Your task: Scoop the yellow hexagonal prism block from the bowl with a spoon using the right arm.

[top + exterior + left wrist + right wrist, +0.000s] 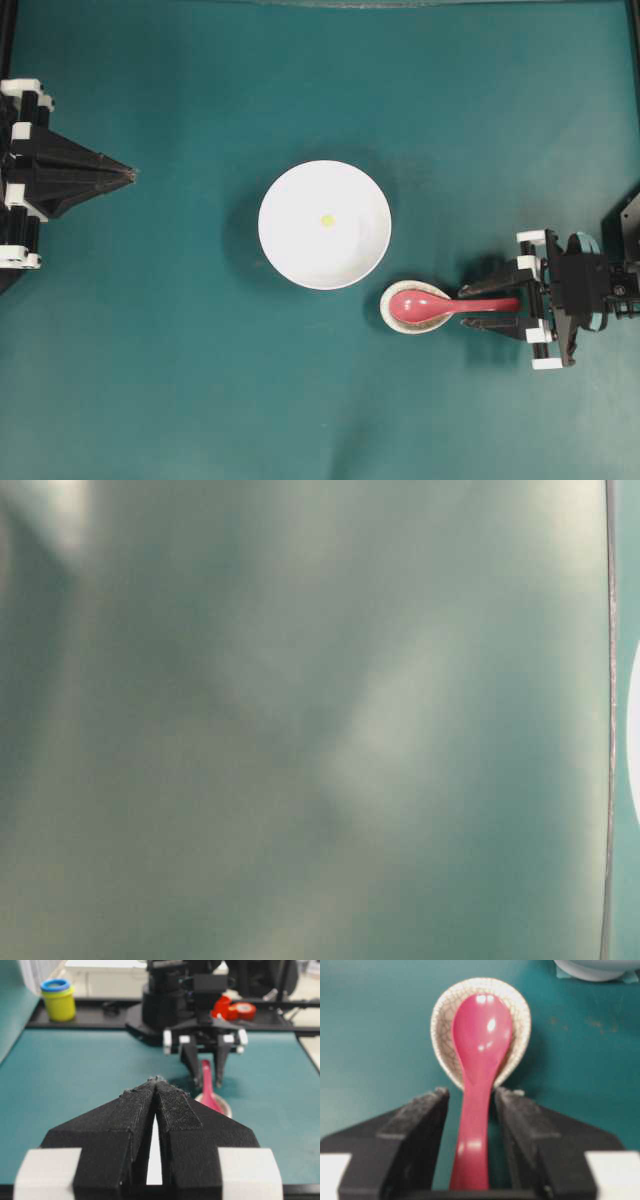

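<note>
Right gripper (469,1097) fingers spread, spoon (479,1060) handle between them, untouched (scoop rests in speckled dish (442,1025)); left gripper (156,1082) pressed together.

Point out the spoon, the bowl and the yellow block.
spoon (482,1030): right wrist view, scoop.
bowl (290,250): overhead view, bare inner wall.
yellow block (327,220): overhead view, top face.

A tiny yellow hexagonal prism block (327,220) lies near the centre of the white bowl (290,250); the glossy pink-red spoon (440,304) rests in a small speckled dish outside the bowl, scoop upward.
</note>
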Robot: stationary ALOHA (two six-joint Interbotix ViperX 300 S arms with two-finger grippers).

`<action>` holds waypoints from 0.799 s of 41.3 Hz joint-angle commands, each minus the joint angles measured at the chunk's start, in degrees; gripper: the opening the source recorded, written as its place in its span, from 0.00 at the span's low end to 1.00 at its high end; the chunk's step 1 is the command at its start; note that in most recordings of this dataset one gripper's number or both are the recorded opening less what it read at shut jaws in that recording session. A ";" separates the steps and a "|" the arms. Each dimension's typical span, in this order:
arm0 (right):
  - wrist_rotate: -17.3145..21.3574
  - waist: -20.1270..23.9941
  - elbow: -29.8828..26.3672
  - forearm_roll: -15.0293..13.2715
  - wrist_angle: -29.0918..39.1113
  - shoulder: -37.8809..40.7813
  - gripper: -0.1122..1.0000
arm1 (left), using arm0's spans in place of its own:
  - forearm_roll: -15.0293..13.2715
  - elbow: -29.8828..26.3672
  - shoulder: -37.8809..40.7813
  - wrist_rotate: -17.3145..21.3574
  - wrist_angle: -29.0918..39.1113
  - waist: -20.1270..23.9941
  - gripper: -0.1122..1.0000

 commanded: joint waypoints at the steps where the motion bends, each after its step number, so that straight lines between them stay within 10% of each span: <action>1: -0.44 0.18 -0.53 0.44 -0.44 -0.53 0.56 | 0.18 -1.05 0.44 -0.09 -0.53 0.09 0.10; 33: -1.49 0.09 -0.35 1.32 2.29 -5.80 0.31 | 0.18 -1.05 0.44 -0.09 -0.44 0.09 0.10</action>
